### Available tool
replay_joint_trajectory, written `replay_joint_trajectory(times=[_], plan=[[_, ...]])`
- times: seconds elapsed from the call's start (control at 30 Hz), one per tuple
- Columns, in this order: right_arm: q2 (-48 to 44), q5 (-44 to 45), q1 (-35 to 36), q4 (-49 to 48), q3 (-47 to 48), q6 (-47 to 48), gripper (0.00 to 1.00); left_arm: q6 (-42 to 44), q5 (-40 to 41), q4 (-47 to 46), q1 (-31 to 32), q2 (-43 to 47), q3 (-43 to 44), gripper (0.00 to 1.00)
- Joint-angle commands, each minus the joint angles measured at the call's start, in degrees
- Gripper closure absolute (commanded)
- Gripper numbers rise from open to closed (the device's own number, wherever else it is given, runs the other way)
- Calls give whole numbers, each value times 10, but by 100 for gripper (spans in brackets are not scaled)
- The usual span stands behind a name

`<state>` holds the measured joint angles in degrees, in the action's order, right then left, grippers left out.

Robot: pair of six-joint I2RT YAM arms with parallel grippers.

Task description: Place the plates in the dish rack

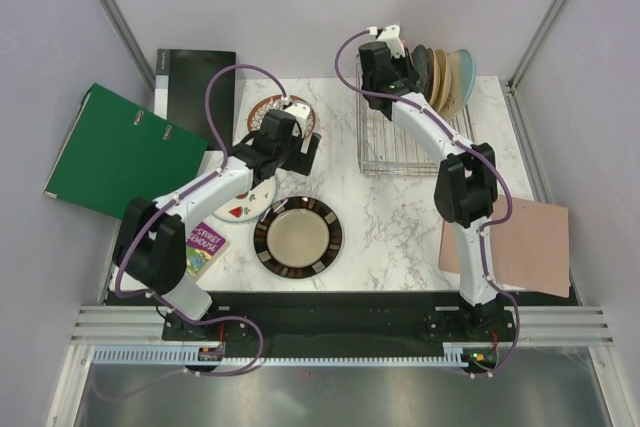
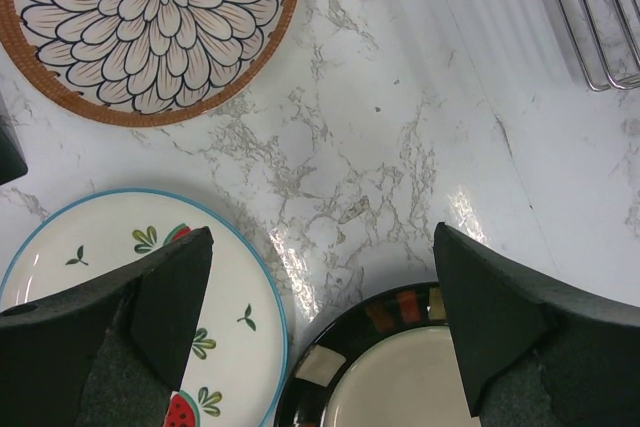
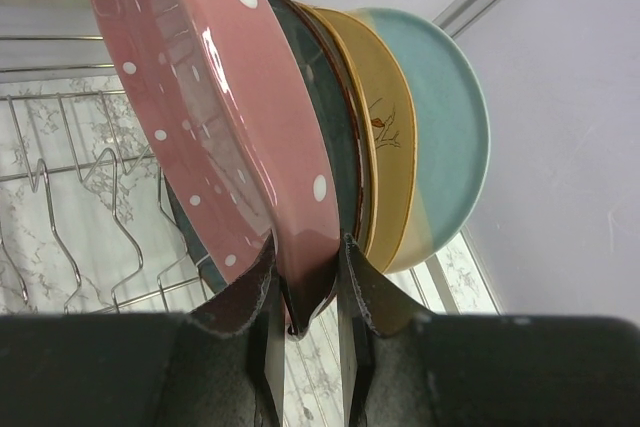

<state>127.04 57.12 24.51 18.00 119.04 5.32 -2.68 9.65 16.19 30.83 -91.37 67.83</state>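
Note:
The pink plate with white dots (image 3: 230, 77) stands on edge over the dish rack (image 1: 400, 142), and my right gripper (image 3: 308, 282) is shut on its lower rim. It leans beside the dark plate (image 3: 345, 157), the cream plate (image 3: 385, 137) and the teal plate (image 3: 450, 117) that stand in the rack. My left gripper (image 2: 322, 247) hangs open over bare table between three flat plates. These are the brown petal plate (image 2: 150, 17), the white fruit plate (image 2: 110, 267) and the dark-rimmed plate (image 2: 400, 372). In the top view that gripper (image 1: 288, 159) is left of the rack.
A green binder (image 1: 120, 152) and a black folder (image 1: 195, 82) lie at the back left. A small book (image 1: 205, 247) lies by the left arm. A pinkish-tan board (image 1: 525, 247) overhangs the table's right edge. A corner of the rack's wires (image 2: 600, 17) shows in the left wrist view.

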Motion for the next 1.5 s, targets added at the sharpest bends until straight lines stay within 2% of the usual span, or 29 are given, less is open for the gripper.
replay_joint_trajectory(times=[0.0, 0.23, 0.5, 0.9, 0.97, 1.0, 1.1, 1.2, 1.47], plan=[[-77, 51, -6, -61, 26, -13, 100, -20, -12, -18, -2, -6, -2, 2], [-71, 42, -7, -60, -1, -8, 100, -26, -20, -18, -2, -8, -2, 2], [5, 23, -4, -41, 43, -24, 100, -15, -9, -17, -2, 4, -16, 2], [38, 23, 6, -18, 30, -51, 99, -11, 0, -15, -9, 17, -26, 1], [33, 19, 10, -12, 18, -52, 91, -10, 0, -6, -10, 20, -23, 1], [27, 15, 12, -3, 14, -66, 79, -9, 0, -4, -12, 20, -23, 1], [11, 15, 19, 4, -8, -73, 67, -10, 1, 5, -21, 25, -27, 1], [-4, 10, 22, 5, -27, -74, 63, -13, -1, 4, -28, 35, -37, 1], [-50, 7, 29, 7, -48, -66, 61, -8, 3, 4, -37, 60, -54, 1]])
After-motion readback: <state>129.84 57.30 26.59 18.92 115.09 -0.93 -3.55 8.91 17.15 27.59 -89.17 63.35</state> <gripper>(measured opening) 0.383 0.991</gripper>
